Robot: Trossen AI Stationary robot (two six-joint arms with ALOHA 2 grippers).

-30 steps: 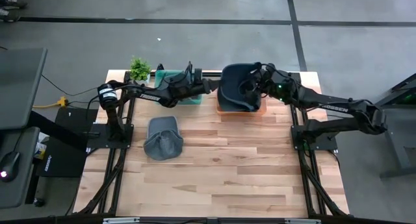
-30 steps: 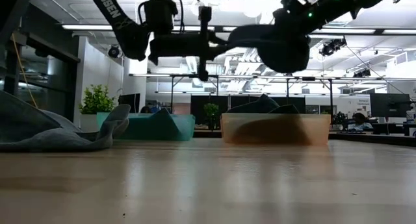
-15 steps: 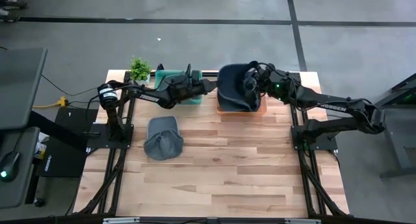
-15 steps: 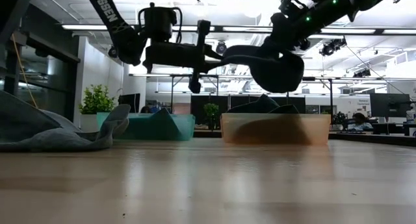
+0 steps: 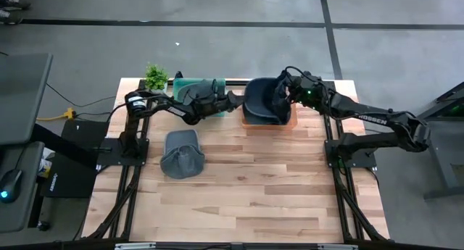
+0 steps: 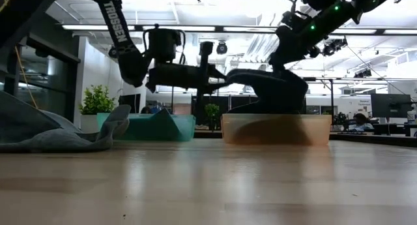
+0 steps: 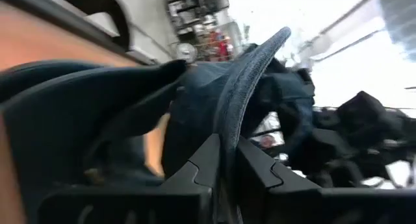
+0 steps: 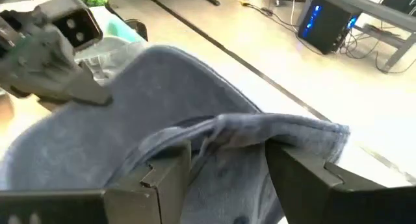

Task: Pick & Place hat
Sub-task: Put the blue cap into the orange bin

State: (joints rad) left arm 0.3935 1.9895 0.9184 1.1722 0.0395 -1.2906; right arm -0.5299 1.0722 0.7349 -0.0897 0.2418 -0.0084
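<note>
- Wood table [image 5: 246, 185] stands on grey floor [image 5: 217, 47]; plant [image 5: 155, 77] at its far corner.
- Both grippers, left gripper [image 5: 233, 100] and right gripper [image 5: 279, 98], pinch hat [image 5: 261, 105] over orange bin [image 6: 273, 129].
- Grey hat [image 5: 181, 153] lies apart.

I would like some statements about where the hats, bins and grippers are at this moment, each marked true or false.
1. The dark hat is held by both grippers over the orange bin. True: the left gripper pinches its brim and the right gripper grips its other side.
2. A grey hat lies on the wooden table. True.
3. The teal bin stands to the right of the orange bin in the high view. False: it stands to its left.
4. The small plant is inside the orange bin. False: it stands at the table's far left corner, beside the teal bin.
</note>
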